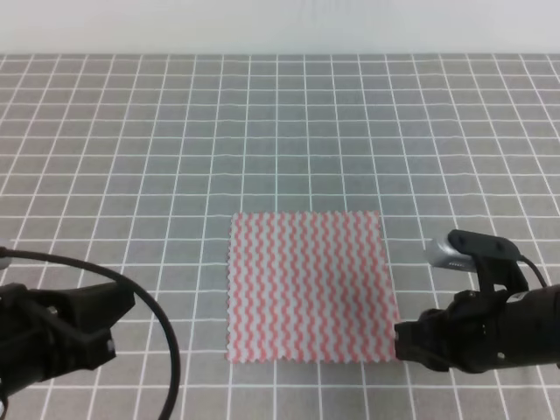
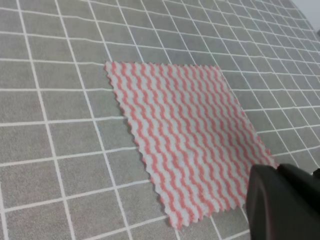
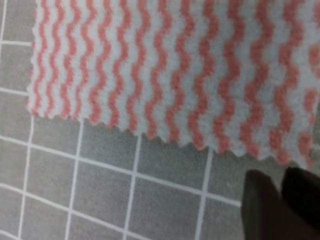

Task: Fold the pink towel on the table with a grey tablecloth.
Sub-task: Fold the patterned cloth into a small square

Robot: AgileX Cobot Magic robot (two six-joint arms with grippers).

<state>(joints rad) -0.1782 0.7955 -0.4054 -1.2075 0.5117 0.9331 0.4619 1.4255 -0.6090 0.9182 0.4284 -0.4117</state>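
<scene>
Right hand (image 1: 404,341) low at towel's (image 1: 308,285) near right corner.
Its opening cannot be told; left hand (image 1: 118,302) waits well apart above the surface (image 1: 280,131).

The pink towel (image 1: 308,286) lies flat on the table (image 1: 280,131), and nothing is stacked on it. Bare grid cloth is seen on every side of it. The right gripper (image 1: 404,341) sits just beside its near corner. Open table separates the left gripper (image 1: 118,306) from the towel's edge.
</scene>
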